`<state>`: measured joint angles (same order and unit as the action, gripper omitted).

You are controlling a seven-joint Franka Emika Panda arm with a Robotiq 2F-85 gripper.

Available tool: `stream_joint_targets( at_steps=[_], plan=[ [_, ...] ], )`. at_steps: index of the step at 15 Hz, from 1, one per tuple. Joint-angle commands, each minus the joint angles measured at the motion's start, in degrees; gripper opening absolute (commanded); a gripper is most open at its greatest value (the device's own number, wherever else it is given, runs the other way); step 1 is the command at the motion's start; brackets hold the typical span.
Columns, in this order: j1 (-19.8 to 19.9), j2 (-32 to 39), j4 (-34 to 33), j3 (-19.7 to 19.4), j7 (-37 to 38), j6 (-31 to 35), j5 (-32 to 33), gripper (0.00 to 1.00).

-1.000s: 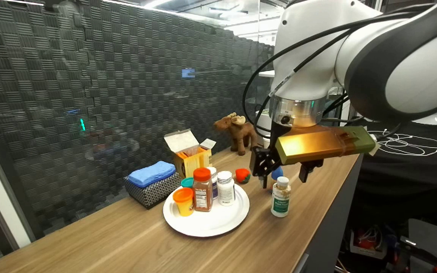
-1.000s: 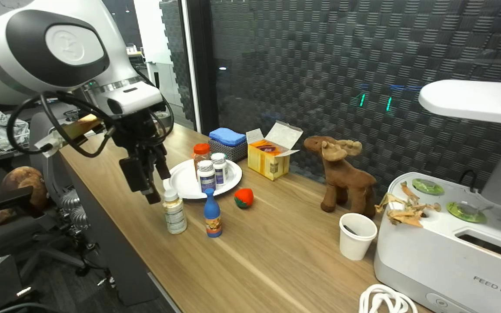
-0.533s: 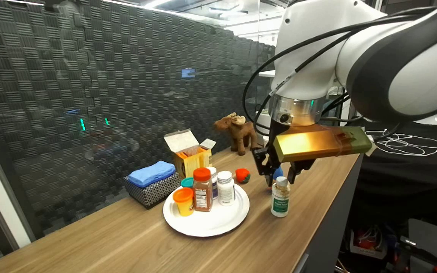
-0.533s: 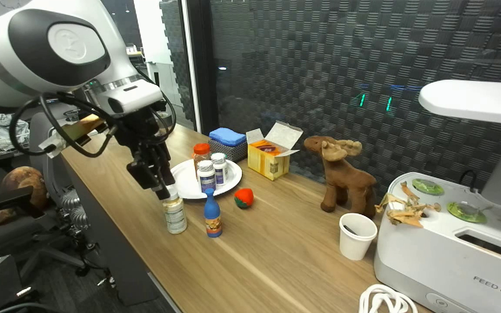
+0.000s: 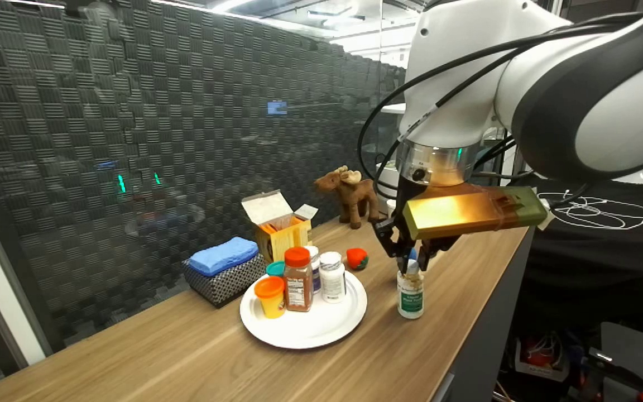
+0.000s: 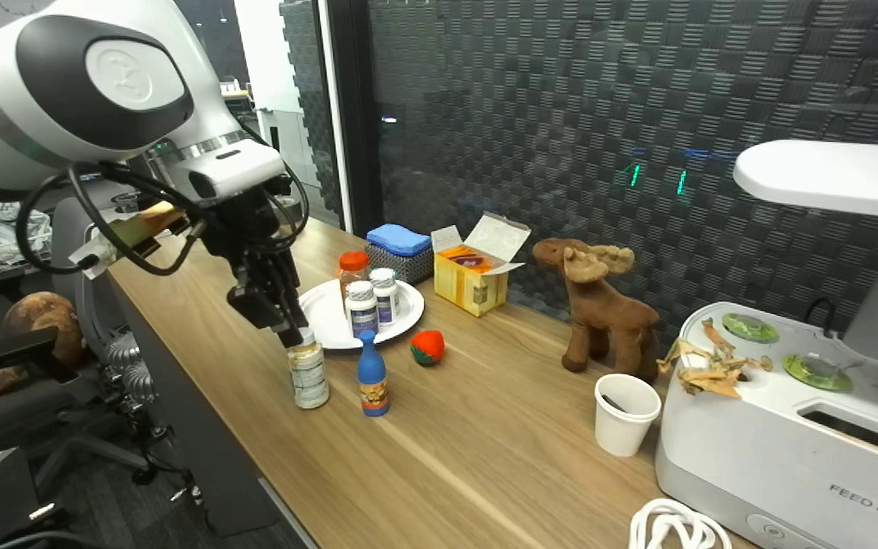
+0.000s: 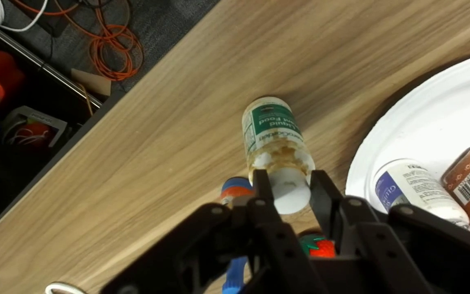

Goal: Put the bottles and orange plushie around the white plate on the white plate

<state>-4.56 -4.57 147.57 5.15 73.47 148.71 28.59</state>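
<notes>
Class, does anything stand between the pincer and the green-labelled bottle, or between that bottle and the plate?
Nothing visible does. The pincer grips the green-labelled bottle at its cap; towards the plate, the wrist view shows only counter between.

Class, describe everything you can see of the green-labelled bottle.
The green-labelled bottle is small, pale, apparently plastic, with a white cap, brownish patches around its shoulder, and a green-and-white label reading "Liquid Plant Food". It appears to stand upright on the wooden table, beside the plate but apart, its cap pinched between the gripper's fingers.
</notes>
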Motion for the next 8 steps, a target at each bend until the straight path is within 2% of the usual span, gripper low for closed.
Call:
stream_joint_targets(
  at_steps=[1, 3, 4, 8],
  plan=[
    [0.88, -1.45, 0.18, 1.42, 1.82, -1.09, 2.57, 0.07],
    [1.21, -1.67, -0.17, 1.76, 3.6, -3.38, 6.46, 0.07],
    [-0.68, -2.2, -3.94, 3.29, 2.81, -8.32, 4.62, 0.07],
    [-3.62, -0.35, -10.44, 7.45, 1.45, -14.42, 4.45, 0.07]
  ],
)
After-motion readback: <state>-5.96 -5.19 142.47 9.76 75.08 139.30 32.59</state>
